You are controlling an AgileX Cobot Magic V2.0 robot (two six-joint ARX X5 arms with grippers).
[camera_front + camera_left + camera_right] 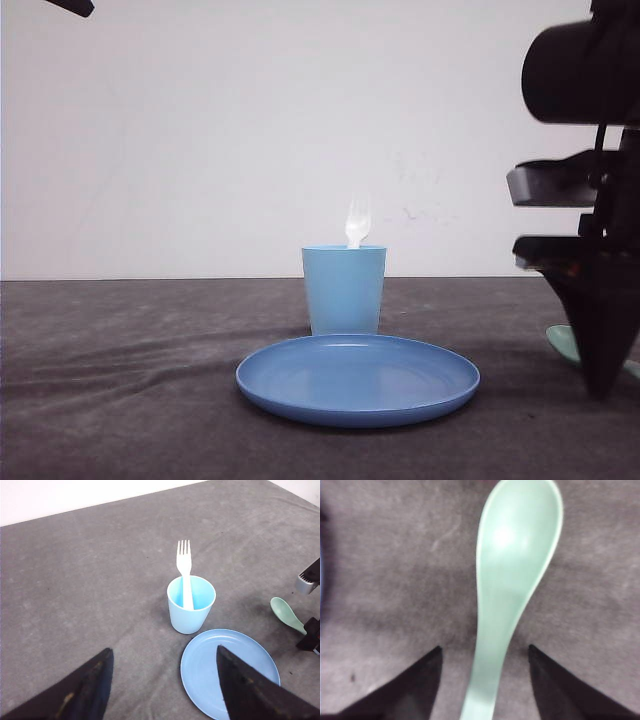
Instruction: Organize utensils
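Note:
A white fork (357, 222) stands tines-up inside the light blue cup (343, 290) at mid-table; the same fork (184, 565) and cup (191, 612) show in the left wrist view. The mint-green spoon (512, 570) lies flat on the grey cloth at the right (562, 342) (287, 614). My right gripper (485, 647) is open and low over it, one finger on each side of the handle with a gap on both sides. It comes down at the far right (598, 380). My left gripper (164, 651) hangs open and holds nothing, well above the table near the plate.
A blue round plate (358, 380) lies just in front of the cup, its rim (192, 677) close to the cup's base. Bare grey cloth spreads to the left of the cup and plate. A white wall stands behind the table.

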